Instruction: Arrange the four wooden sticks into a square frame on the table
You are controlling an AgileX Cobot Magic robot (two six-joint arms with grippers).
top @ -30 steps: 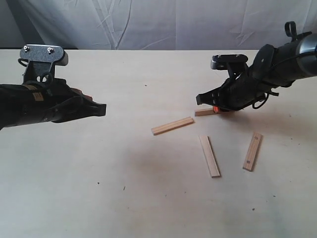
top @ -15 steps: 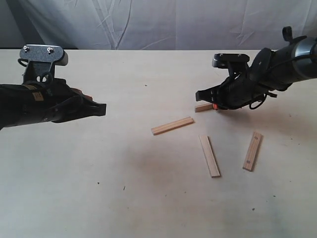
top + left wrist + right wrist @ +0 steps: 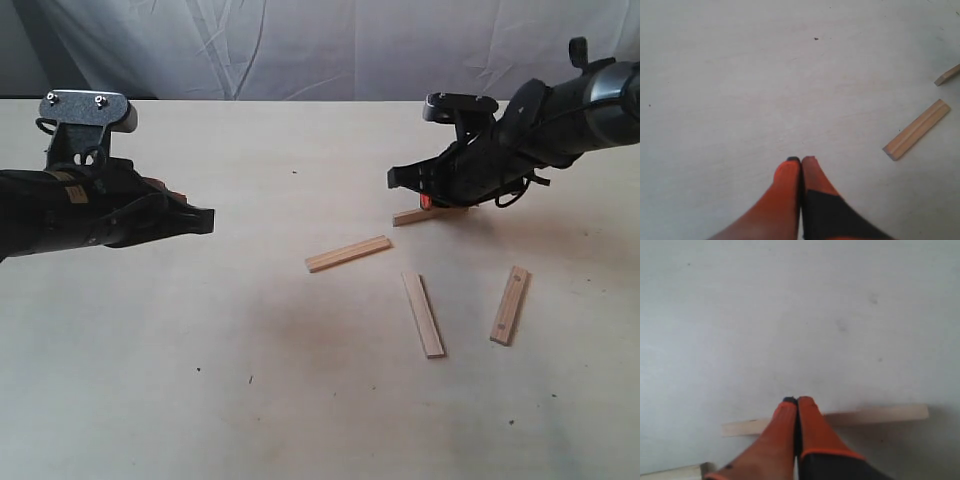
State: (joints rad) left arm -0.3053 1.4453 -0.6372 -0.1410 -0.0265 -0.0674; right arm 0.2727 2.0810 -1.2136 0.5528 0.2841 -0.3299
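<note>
Four wooden sticks lie apart on the table (image 3: 150, 380). One stick (image 3: 348, 253) lies slanted near the middle, also seen in the left wrist view (image 3: 917, 129). A second (image 3: 423, 314) and a third (image 3: 509, 304) lie nearer the front. The fourth stick (image 3: 428, 213) lies flat under my right gripper (image 3: 393, 180). In the right wrist view this stick (image 3: 875, 415) runs crosswise behind the shut fingertips (image 3: 796, 400), which hold nothing. My left gripper (image 3: 207, 220) hovers far to the left, shut and empty (image 3: 801, 159).
A white cloth backdrop (image 3: 300, 45) hangs behind the table's far edge. The end of another stick (image 3: 675, 471) shows at the corner of the right wrist view. The fourth stick's tip (image 3: 947, 75) shows at the edge of the left wrist view.
My right gripper has lifted and drawn back slightly, showing more of the fourth stick, which shifted a little toward the far side. The left arm has not moved.
</note>
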